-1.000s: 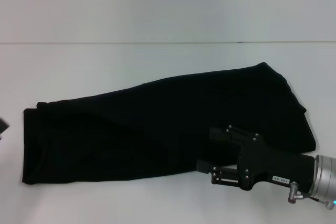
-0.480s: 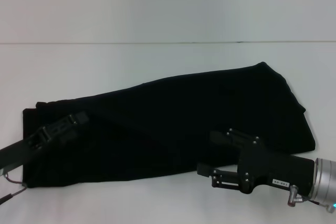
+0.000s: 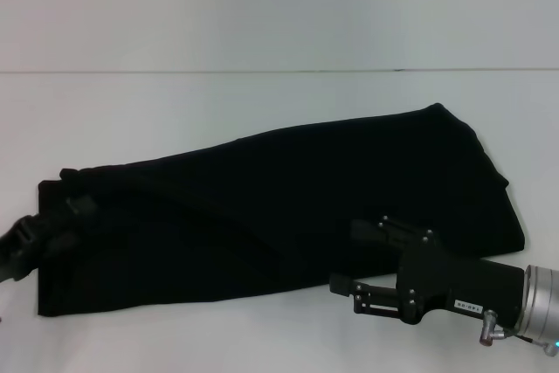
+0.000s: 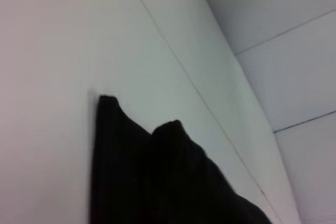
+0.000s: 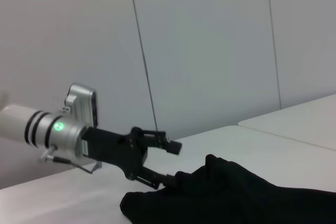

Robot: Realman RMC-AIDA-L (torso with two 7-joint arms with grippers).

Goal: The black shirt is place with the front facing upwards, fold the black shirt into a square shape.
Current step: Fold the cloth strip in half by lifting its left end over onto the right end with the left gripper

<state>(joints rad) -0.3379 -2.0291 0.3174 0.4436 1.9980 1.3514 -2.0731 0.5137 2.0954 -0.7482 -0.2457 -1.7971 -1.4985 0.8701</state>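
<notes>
The black shirt (image 3: 279, 207) lies as a long folded band across the desk (image 3: 175, 111). The left hand (image 3: 48, 233) sits at one end, its lower finger over the cloth while the upper stands clear. The right hand (image 3: 345, 255) hovers unclenched over the near edge. Both should pinch the end corners squarely, then carry evenly.

The black shirt (image 3: 288, 207) is seen to be soft, matt cloth, with shallow creases and no sheen. The table (image 3: 218, 102) is presented as a smooth, pale, matt surface. The right gripper (image 3: 349, 259) is built of rigid matt black parts with small bright fasteners, joined to a brushed, silvery metal wrist collar (image 3: 537, 307). The left gripper (image 5: 170, 163) shows the same matt black finish behind a glossy pale cylindrical housing (image 5: 31, 127).
</notes>
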